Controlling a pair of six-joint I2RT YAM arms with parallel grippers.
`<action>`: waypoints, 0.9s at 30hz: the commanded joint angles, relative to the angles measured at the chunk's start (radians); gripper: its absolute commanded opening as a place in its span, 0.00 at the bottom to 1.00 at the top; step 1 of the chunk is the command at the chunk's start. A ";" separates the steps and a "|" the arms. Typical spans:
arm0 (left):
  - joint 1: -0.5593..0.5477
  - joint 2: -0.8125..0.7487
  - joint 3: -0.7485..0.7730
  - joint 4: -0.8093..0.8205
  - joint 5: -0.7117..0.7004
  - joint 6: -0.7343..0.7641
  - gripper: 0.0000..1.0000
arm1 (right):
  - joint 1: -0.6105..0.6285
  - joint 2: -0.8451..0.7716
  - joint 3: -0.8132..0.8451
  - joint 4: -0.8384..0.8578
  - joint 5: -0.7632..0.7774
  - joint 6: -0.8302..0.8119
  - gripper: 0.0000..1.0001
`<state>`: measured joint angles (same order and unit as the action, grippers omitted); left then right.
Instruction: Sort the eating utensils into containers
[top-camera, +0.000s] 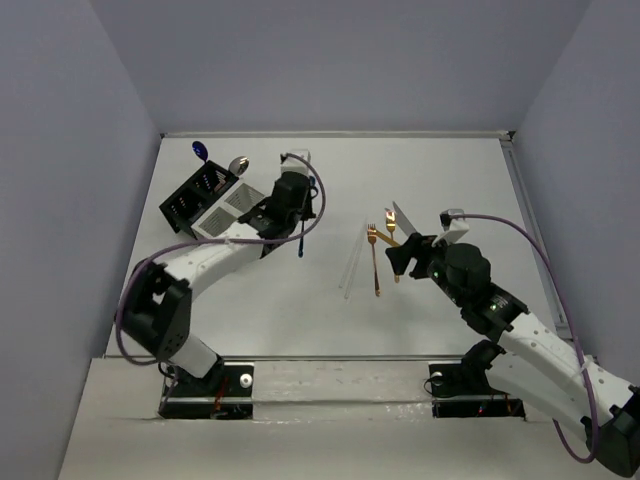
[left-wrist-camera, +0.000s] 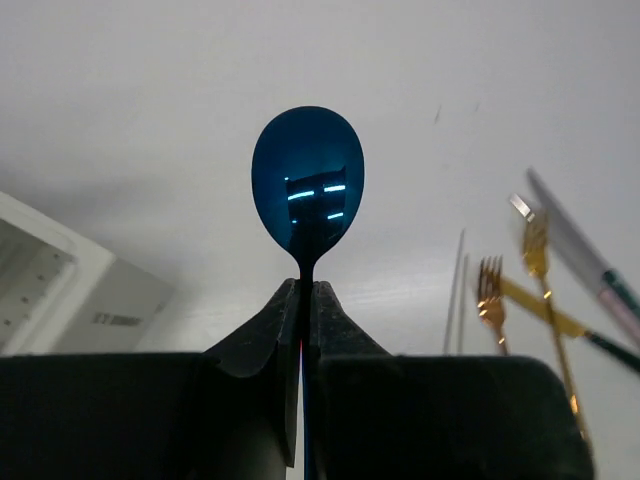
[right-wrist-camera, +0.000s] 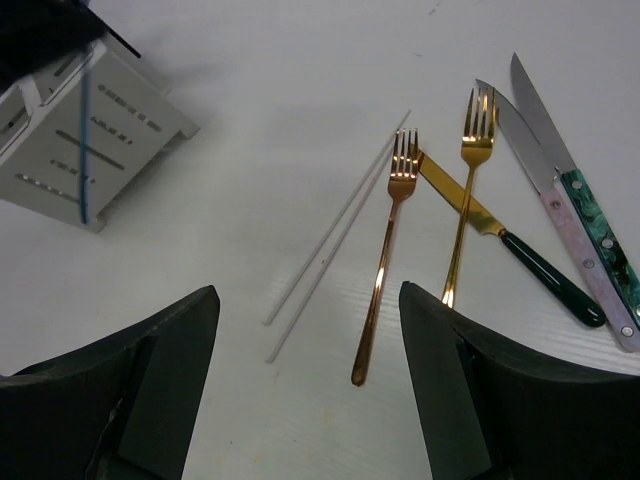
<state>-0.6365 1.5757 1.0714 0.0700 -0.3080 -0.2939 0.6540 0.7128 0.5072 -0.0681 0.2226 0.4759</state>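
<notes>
My left gripper (left-wrist-camera: 303, 290) is shut on the neck of a blue spoon (left-wrist-camera: 307, 180), whose bowl stands up past the fingertips. In the top view this gripper (top-camera: 300, 222) hangs just right of the white container (top-camera: 232, 208), with the black container (top-camera: 192, 197) beside it. My right gripper (right-wrist-camera: 305, 295) is open above the table, over the handle end of a gold fork (right-wrist-camera: 385, 250). A second gold fork (right-wrist-camera: 462, 220), two white chopsticks (right-wrist-camera: 330, 240), a gold-bladed knife (right-wrist-camera: 500, 235) and two silver-bladed knives (right-wrist-camera: 545, 160) lie there too.
A blue spoon (top-camera: 201, 151) and a silver spoon (top-camera: 238, 165) stick up out of the containers at the back left. The loose cutlery lies mid-table (top-camera: 378, 255), between the two arms. Walls close the table on three sides.
</notes>
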 joint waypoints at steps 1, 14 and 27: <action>0.076 -0.241 0.027 0.083 -0.065 -0.030 0.00 | -0.002 -0.019 -0.007 0.057 -0.026 -0.002 0.78; 0.484 -0.263 0.018 0.356 -0.045 0.133 0.00 | -0.002 -0.056 -0.042 0.105 -0.052 0.004 0.79; 0.580 0.038 0.162 0.545 -0.095 0.288 0.00 | -0.002 -0.029 -0.088 0.198 -0.091 0.000 0.80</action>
<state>-0.0811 1.5955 1.1442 0.4747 -0.3832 -0.0662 0.6540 0.6800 0.4290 0.0372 0.1562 0.4763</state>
